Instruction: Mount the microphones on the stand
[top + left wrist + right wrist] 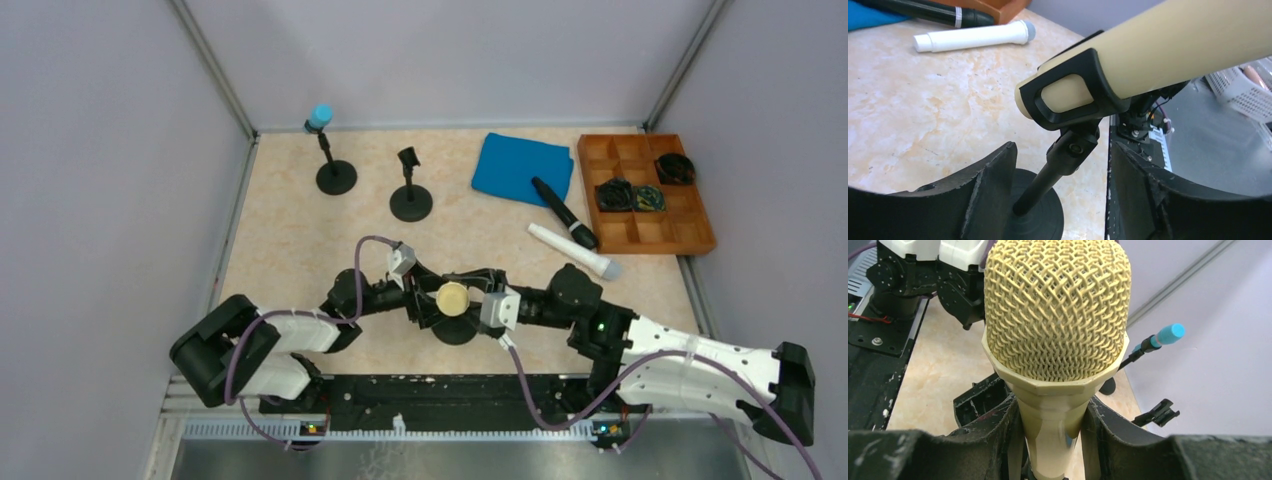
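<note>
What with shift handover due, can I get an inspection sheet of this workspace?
Surface: marbled tabletop, nothing spilled that shows.
Job's things: blue mic clipped on the far stand; cream mic seated in the near stand's clip; black mic and white mic lying loose; middle stand empty.
Clutter: blue cloth; wooden tray with dark items.
End effectors: left end effector open around the near stand's stem; right end effector shut on the cream mic.
Cables: purple cables looped along both arms.
Surroundings: grey walls, metal corner posts.
</note>
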You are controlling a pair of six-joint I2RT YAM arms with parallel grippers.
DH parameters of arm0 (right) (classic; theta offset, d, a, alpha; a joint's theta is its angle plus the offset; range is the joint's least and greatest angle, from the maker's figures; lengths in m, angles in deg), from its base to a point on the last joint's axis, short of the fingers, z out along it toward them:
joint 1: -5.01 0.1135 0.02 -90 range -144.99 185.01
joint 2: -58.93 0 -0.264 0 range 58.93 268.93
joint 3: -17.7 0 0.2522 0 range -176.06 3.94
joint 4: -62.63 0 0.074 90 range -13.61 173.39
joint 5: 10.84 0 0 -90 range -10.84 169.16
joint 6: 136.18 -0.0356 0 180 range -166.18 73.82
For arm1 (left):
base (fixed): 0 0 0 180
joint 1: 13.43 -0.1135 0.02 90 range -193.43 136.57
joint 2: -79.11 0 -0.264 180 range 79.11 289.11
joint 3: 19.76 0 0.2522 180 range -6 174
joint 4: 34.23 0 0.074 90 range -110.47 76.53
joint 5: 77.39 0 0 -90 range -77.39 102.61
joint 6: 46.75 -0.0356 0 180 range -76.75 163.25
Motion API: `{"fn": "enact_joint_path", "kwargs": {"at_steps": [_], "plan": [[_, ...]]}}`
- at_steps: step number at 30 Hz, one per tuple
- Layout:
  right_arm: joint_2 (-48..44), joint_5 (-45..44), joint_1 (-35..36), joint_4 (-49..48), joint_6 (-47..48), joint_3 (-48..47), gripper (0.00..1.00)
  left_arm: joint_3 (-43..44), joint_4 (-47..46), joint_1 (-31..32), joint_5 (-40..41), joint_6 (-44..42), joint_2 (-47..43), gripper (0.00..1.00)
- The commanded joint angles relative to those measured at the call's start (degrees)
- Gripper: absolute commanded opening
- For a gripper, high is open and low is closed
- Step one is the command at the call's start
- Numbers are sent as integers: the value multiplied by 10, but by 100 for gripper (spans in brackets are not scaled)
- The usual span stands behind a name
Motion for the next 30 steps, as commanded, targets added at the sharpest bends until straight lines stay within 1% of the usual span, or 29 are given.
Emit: {"fn": "enact_joint_path", "kwargs": {"at_steps": [1, 3, 6, 12, 16, 20, 25, 30], "plan": [[-6, -115, 37, -40, 22, 10, 0, -25, -87, -1, 34, -9, -29, 79], [-5, -136, 43, -52, 16, 14, 0, -26, -106, -1, 31, -16, -28, 80], [-10, -142, 45, -69, 2, 25, 0, -19, -137, -1, 14, -18, -6, 80], [-19, -139, 45, -83, -9, 35, 0, -14, -281, -1, -23, 16, 71, 73], [-20, -123, 45, -81, -2, 39, 0, -6, -355, -1, -38, 44, 125, 72], [-28, -115, 45, -69, 21, 43, 0, 12, -356, 0, -49, 57, 144, 72], [-32, -106, 45, -36, 62, 43, 0, 13, -356, 0, -53, 44, 128, 74], [-33, -96, 45, -31, 85, 46, 0, 24, -351, 0, -67, 40, 121, 73]]}}
